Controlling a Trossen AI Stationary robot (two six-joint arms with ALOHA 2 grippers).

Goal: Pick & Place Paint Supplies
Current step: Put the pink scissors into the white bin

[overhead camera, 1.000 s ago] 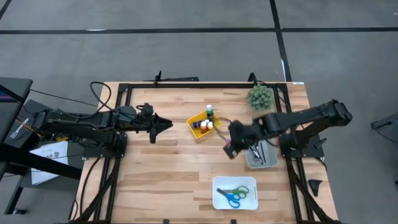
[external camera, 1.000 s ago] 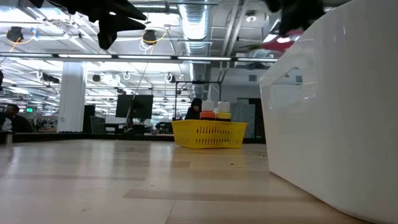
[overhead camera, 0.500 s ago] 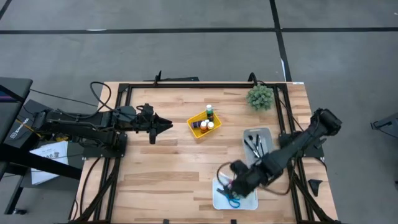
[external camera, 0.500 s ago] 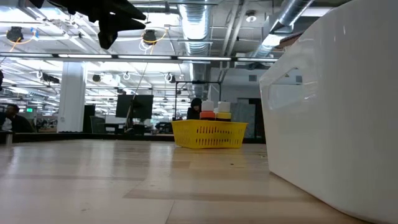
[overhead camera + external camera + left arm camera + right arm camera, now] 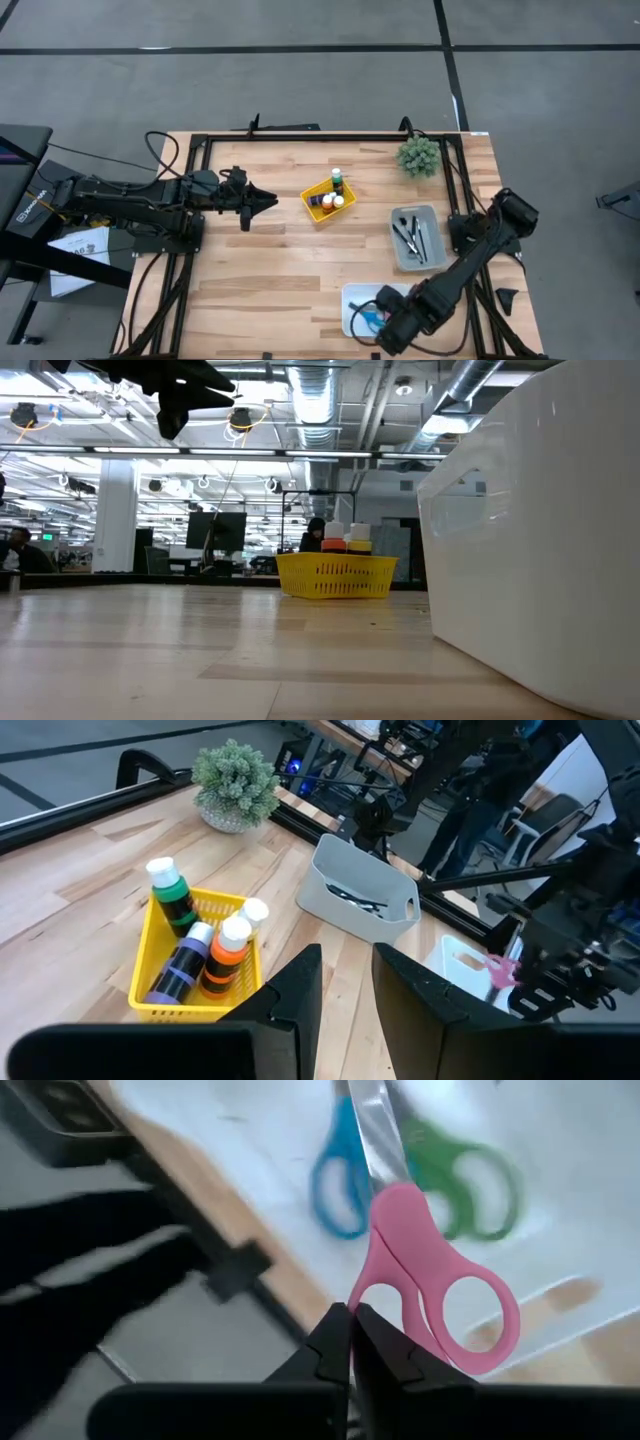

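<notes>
Two arms are mine at this wooden table (image 5: pixel 270 260), and I go from the big things down. My left arm waits stretched over the table's left part, its left gripper (image 5: pixel 268 203) pointing at the yellow basket (image 5: pixel 312 196), fingers a little parted with nothing between them. My right arm folds down to the table's near edge, where the right gripper (image 5: pixel 378 322) hangs over the white tray (image 5: pixel 350 300); its fingers (image 5: pixel 335 1342) are pinched tight on the pink scissors (image 5: pixel 430 1285), gripping one handle loop. Under them in the tray lie blue scissors (image 5: pixel 338 1185) and green scissors (image 5: pixel 475 1190). A grey bin (image 5: pixel 403 255) beside the right arm's base holds the dark-handled brushes (image 5: pixel 412 233). The spiky plant (image 5: pixel 418 155) stands at the far right corner. Paint bottles sit in the basket: green bottle (image 5: pixel 170 896) upright, purple bottle (image 5: pixel 182 966) and orange bottle (image 5: pixel 226 957) leaning.
</notes>
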